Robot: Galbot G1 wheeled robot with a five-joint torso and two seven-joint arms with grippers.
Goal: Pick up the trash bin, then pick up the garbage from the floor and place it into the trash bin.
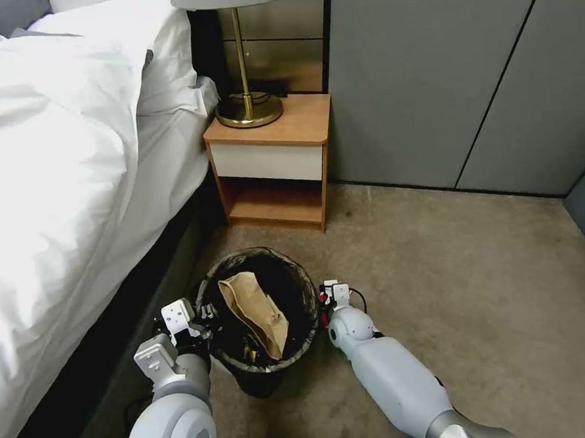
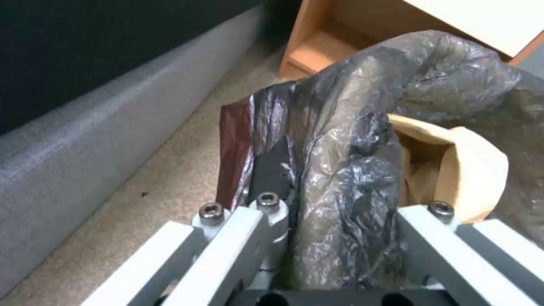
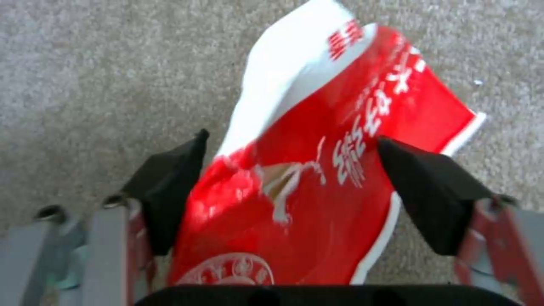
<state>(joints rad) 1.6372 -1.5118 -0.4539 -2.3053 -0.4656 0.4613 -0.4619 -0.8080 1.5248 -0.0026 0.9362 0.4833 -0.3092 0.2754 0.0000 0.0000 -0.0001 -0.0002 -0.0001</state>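
- Trash bin (image 1: 262, 354): round, lined with a dark crinkled bag folded over the rim; stands on the beige carpet (image 1: 457, 281) just in front of the nightstand (image 1: 272, 160), close beside the bed (image 1: 55, 162).
- Brown paper bag (image 1: 255, 311): lies tilted inside the trash bin, its upper end leaning toward the bin's rim on the nightstand side.
- Small yellowish scrap (image 1: 250, 352): deep in the trash bin under the paper bag; too small to identify.
- Left pincer (image 2: 334, 221): at the trash bin's rim on the bed side; one finger outside the wall, one inside, closed on the bag-covered rim.
- Right pincer (image 3: 292, 187): just beside the trash bin on the side away from the bed, low over the carpet; black fingertips (image 3: 170, 187) set moderately wide, a packet between them, one tip against its edge; whether it is gripped or only straddled cannot be told.
- Red-and-white packet (image 3: 340, 140): flattened wrapper with white printed characters, outside the trash bin, carpet behind it.
- Brass table lamp (image 1: 248, 105): upright on the nightstand's top, beyond the trash bin.
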